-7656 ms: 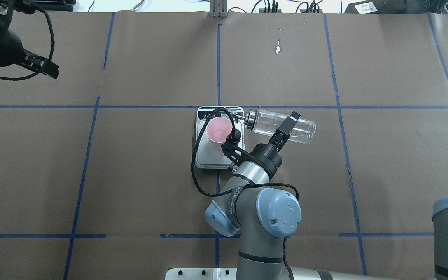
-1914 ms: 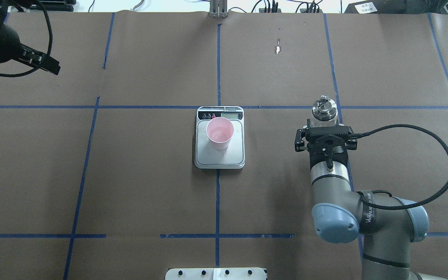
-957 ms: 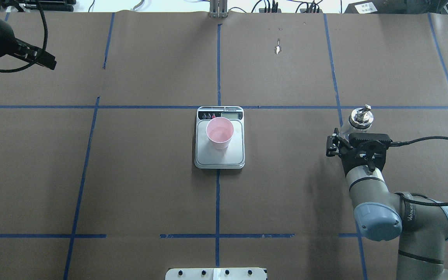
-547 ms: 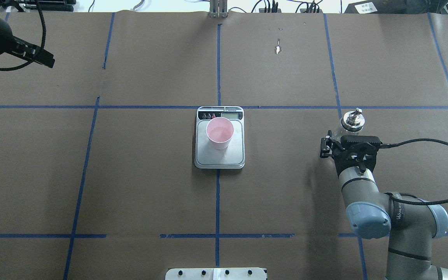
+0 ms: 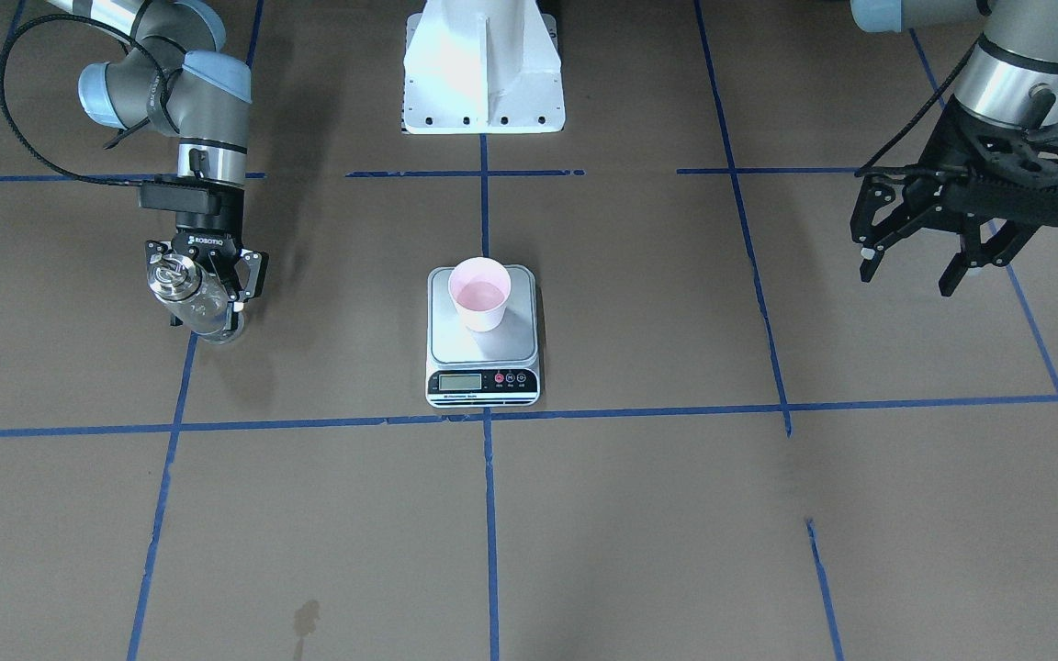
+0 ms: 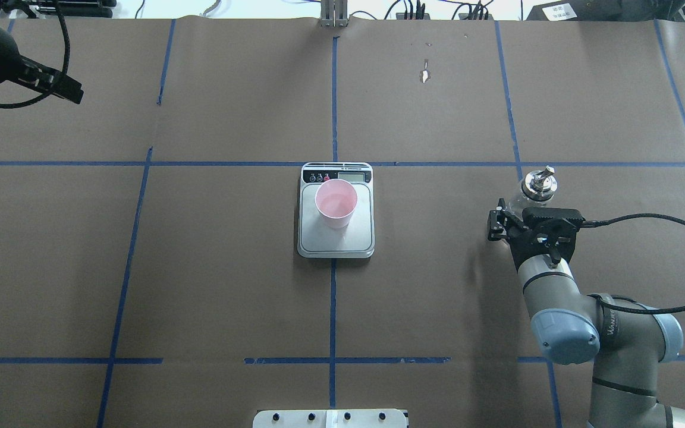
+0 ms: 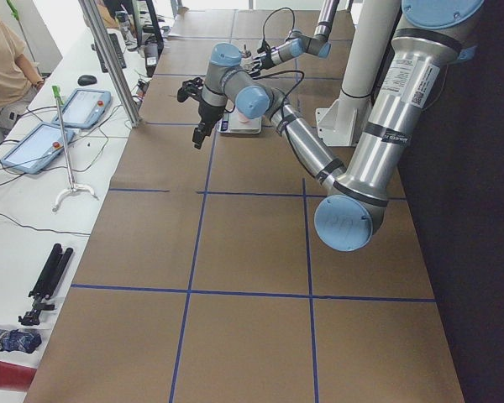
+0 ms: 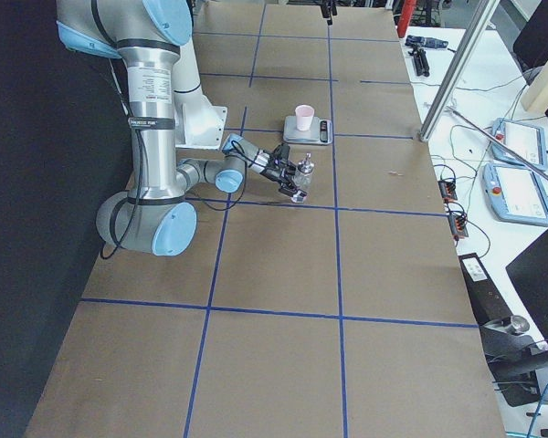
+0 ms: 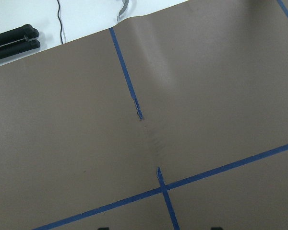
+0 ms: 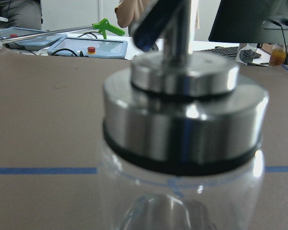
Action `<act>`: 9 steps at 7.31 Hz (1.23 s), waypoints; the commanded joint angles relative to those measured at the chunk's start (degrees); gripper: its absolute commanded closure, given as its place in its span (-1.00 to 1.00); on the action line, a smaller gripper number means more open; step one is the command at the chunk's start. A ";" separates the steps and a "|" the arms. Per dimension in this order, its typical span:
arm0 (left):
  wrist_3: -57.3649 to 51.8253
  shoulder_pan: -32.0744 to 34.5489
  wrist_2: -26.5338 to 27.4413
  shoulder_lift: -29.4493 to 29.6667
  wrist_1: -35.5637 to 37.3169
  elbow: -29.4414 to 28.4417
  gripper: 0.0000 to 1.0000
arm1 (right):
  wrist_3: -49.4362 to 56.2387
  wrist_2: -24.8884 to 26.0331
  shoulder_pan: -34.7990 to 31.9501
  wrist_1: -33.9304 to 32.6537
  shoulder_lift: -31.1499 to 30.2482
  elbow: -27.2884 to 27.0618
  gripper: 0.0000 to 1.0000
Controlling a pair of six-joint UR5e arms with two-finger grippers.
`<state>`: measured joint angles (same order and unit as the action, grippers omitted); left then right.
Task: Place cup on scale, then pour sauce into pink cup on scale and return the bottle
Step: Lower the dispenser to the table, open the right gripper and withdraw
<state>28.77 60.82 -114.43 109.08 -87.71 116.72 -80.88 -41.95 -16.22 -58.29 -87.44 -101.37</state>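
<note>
The pale pink cup stands upright on the silver scale at the table's middle. The clear glass bottle with its silver cap and spout stands upright far to the scale's right in the overhead view, base at or just above the paper. My right gripper is shut on the bottle's body; its wrist view is filled by the cap. My left gripper hangs open and empty at the far left, well away from the scale.
The robot's white base plate sits at the near edge behind the scale. Blue tape lines cross the brown paper. Tablets and cables lie on the white bench beyond the far edge.
The right arm has carried the bottle from tilted over the cup out to the right and upright; in the last second it held nearly still. The left gripper drifted slightly away.
</note>
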 commanded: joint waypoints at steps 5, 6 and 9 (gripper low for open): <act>0.05 0.00 0.00 0.08 0.00 0.00 -0.53 | -0.24 2.66 -0.04 0.55 0.07 -0.40 -1.00; 0.05 0.00 0.00 0.17 0.00 0.09 -0.53 | -0.16 3.70 0.05 0.55 0.07 -0.58 -1.00; 0.05 0.00 0.00 0.17 0.00 0.00 -0.53 | -1.03 7.57 2.76 0.55 -0.54 -1.20 -1.00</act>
<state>28.83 60.82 -114.43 109.24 -87.71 116.76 -81.31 -36.00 -14.68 -57.75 -87.72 -102.40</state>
